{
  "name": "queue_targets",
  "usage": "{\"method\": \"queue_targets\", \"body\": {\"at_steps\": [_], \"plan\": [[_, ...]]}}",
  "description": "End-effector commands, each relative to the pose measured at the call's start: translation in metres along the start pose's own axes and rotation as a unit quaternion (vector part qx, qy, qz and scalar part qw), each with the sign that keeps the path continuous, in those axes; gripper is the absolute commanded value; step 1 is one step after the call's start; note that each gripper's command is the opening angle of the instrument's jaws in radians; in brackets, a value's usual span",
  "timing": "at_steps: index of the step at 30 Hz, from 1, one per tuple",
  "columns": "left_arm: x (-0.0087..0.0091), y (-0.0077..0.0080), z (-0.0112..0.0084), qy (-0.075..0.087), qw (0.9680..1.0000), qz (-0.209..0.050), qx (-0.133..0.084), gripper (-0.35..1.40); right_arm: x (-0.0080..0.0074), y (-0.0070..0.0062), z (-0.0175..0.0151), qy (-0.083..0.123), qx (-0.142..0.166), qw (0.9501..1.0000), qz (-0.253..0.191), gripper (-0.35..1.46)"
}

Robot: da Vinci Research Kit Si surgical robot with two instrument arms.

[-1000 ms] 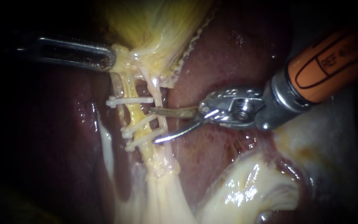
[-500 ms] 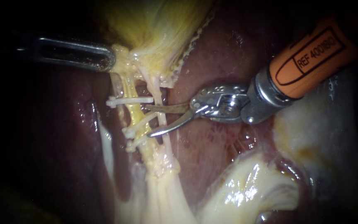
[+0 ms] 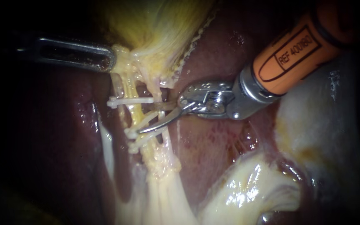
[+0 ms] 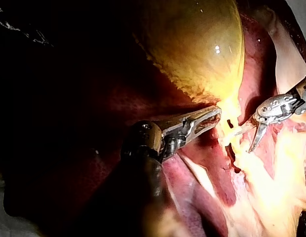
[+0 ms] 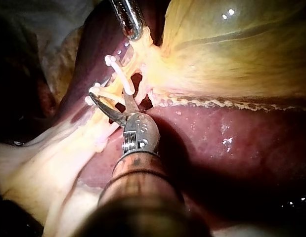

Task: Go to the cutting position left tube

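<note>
Left tube (image 3: 133,112) (clipped), right instrument (image 3: 147,118) spread over it

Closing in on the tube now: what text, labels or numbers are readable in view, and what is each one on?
Orange sleeve of the right instrument: one framed printed mark, the only lettering in view; instrument marks are not read off here.
Clips: no text.
Left instrument: no text visible.
Liver and gallbladder: no text or signs.
</note>
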Motion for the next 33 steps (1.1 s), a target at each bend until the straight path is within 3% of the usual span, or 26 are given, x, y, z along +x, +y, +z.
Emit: {"method": "queue_targets", "body": {"at_steps": [1,9,18,26,33], "plan": [[0.0,0.0,0.0,0.0,1.0,0.0,0.0,-0.35,0.0002,-0.0001,0.0002,0.009,0.006,0.9999,0.001,1.21],[0.0,0.0,0.0001,0.0,1.0,0.0,0.0,-0.35,0.0016,-0.0007,0.0027,0.055,0.039,0.9977,0.009,1.17],[0.0,0.0,0.0001,0.0,1.0,0.0,0.0,-0.35,0.0014,0.0007,0.007,0.077,0.002,0.9966,0.03,1.26],[0.0,0.0,0.0001,0.0,1.0,0.0,0.0,-0.35,0.0023,0.0013,0.0077,0.131,-0.029,0.9895,0.054,1.34],[-0.0001,0.0,0.0,0.0,1.0,0.0,0.0,-0.35,0.004,0.0003,0.0067,0.162,-0.003,0.9842,0.072,1.36]]}}
